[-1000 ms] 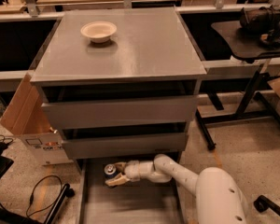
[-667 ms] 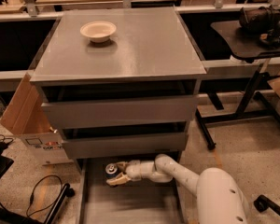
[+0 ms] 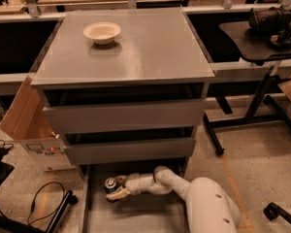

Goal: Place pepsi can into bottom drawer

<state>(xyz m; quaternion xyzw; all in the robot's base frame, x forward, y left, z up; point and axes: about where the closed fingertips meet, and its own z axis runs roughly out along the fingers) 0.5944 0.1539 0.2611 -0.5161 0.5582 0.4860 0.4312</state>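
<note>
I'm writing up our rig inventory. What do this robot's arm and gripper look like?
The arm is glossy white, built of rounded segments, no cables or markings visible. The gripper, low over the bottom drawer beside the pepsi can, is white and pale tan.

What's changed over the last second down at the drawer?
Little. The hand and the pepsi can at its tip have edged slightly toward the view's left in the open bottom drawer; whether it grips the can is unclear. The white bowl and upper drawers stayed put.
</note>
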